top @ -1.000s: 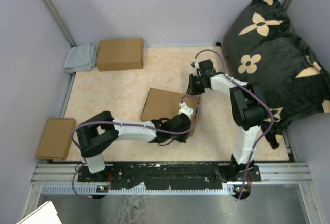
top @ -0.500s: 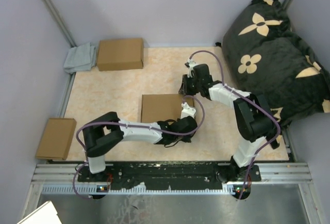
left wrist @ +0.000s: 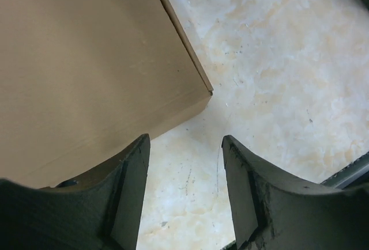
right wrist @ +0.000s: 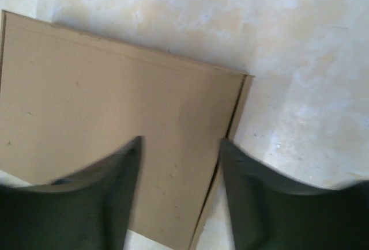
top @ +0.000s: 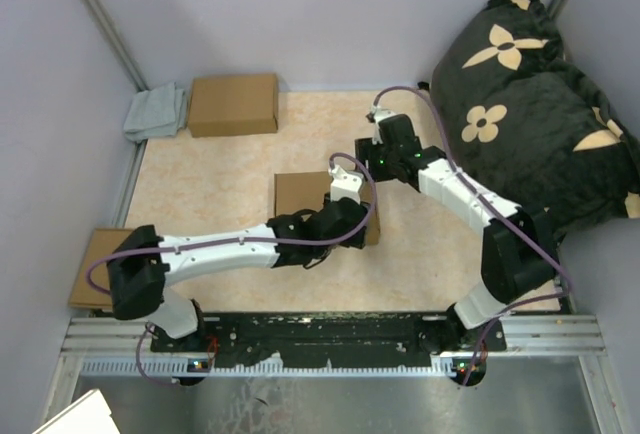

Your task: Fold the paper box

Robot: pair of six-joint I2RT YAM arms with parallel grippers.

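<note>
The paper box [top: 300, 196] lies flat and closed on the marbled table, a plain brown cardboard rectangle. My left gripper [top: 347, 210] hovers over its right part. In the left wrist view the box [left wrist: 86, 71] fills the upper left, and the left gripper [left wrist: 185, 163] stands open over bare table beside the box's corner, holding nothing. My right gripper [top: 366, 159] hangs just beyond the box's far right corner. In the right wrist view the right gripper [right wrist: 180, 158] is open above the box [right wrist: 115, 117], near its edge, with nothing between the fingers.
Another folded brown box [top: 233, 104] sits at the back left beside a grey cloth [top: 155, 112]. A third box [top: 105, 269] lies off the table's left edge. A big black cushion with tan flowers [top: 530, 104] fills the right side. Grey walls enclose the table.
Both grippers have opened and let go of the box. The box went from skewed to square and flat. My left gripper rose well above the table; my right gripper rose too.
</note>
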